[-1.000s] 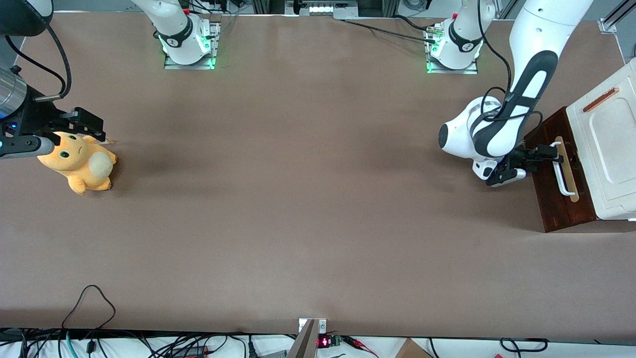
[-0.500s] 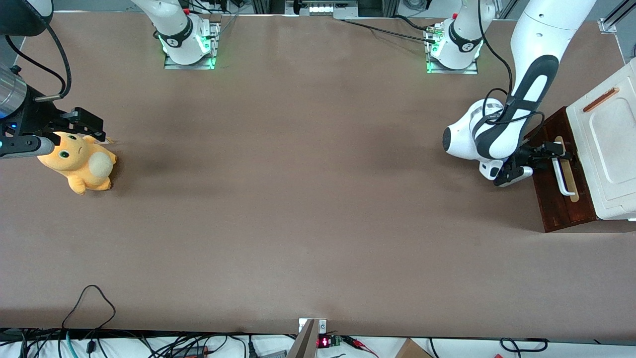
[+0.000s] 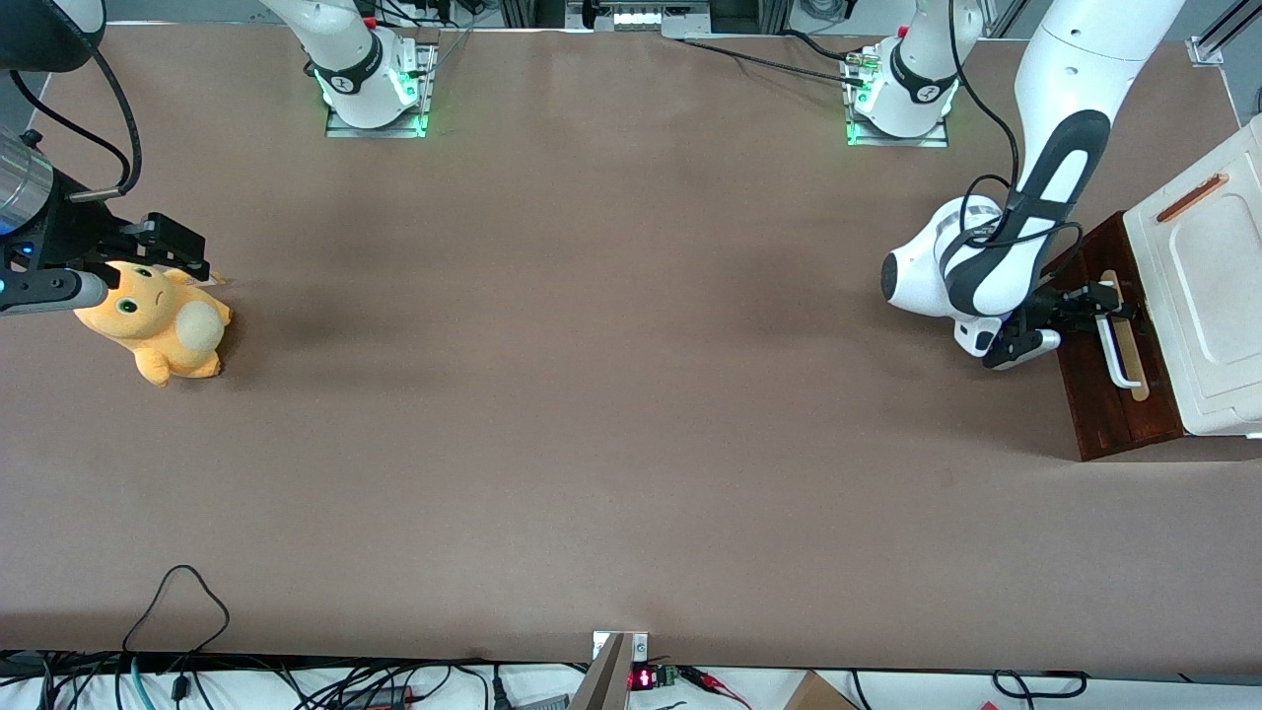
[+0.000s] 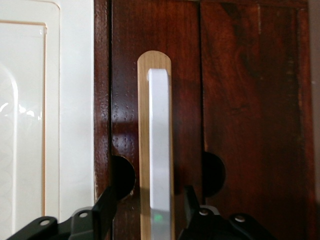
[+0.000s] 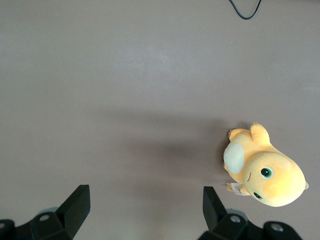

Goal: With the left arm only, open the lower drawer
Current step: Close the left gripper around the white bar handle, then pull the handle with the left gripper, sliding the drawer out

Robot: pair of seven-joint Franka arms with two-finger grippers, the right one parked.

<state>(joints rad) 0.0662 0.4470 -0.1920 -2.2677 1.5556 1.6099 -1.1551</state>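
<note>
The lower drawer (image 3: 1099,404) shows its dark reddish-brown front (image 4: 250,100) at the working arm's end of the table. A white bar handle (image 3: 1119,357) (image 4: 160,145) lies along a tan wood strip (image 4: 144,115) on that front. The left arm (image 3: 986,266) reaches down to it. Its black gripper (image 3: 1109,303) (image 4: 149,200) is open and straddles the handle. One finger (image 4: 106,202) stands on the side toward the cream cabinet, the other finger (image 4: 190,197) on the dark wood side. A gap shows between each finger and the bar.
The cream-white cabinet top (image 3: 1208,286) (image 4: 30,125) with a small orange-brown bar (image 3: 1191,197) rises above the drawer. A yellow plush toy (image 3: 158,320) (image 5: 265,172) lies toward the parked arm's end. Cables (image 3: 177,602) trail at the table's near edge.
The left arm's gripper has shifted toward the drawer front, going from beside the handle to around it. In the last half second it hardly moved.
</note>
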